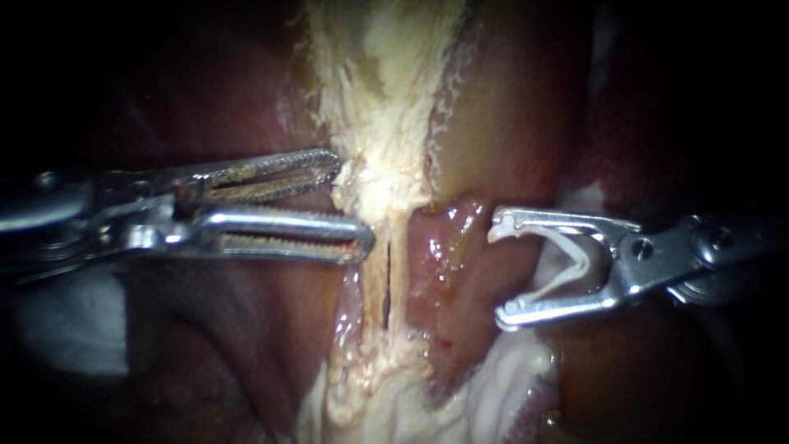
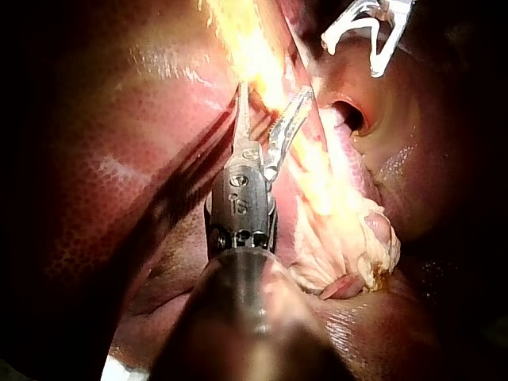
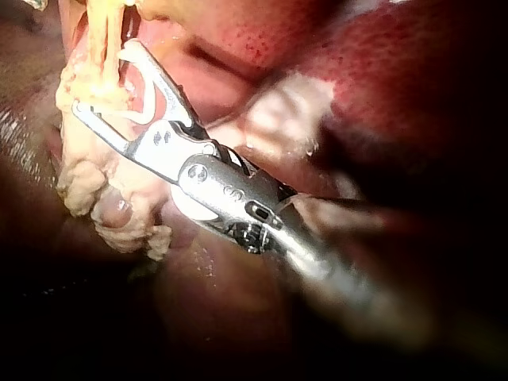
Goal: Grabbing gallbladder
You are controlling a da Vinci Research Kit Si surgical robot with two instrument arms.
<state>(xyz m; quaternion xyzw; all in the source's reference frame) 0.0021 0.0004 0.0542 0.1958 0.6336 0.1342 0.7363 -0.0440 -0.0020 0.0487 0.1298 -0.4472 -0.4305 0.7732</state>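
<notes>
Left instrument (image 1: 353,201): it comes in level from the left, its two toothed jaws spread with a clear gap and nothing pinched. The tips sit right at the edge of the pale strand (image 1: 382,123).
Why there: I judge it is lined up to close on tissue at that edge, so the gallbladder can be held and drawn taut.
Gallbladder (image 1: 501,123): the pale strand itself, at the left instrument's tips, reads as it (I cannot trace its full outline). No jaw is closed on it.
Liver (image 1: 205,99): dark red tissue flanking the strand, behind the left instrument's jaws.
Thin tube (image 1: 399,271): it runs down from the pale strand with a dark slit alongside, and lies between the two instruments.
Right instrument (image 1: 499,270): its jaws stand wide apart but are not empty. They cradle a white clip (image 1: 582,253), one leg against each jaw.
Why held off: it hangs near the tube yet apart from it, mouth facing the tube, probably until the tissue is steadied.
Containers: none in view. The only carrier is the right instrument's jaws, loaded with the clip.
Step in hand: the grab is not yet made.
</notes>
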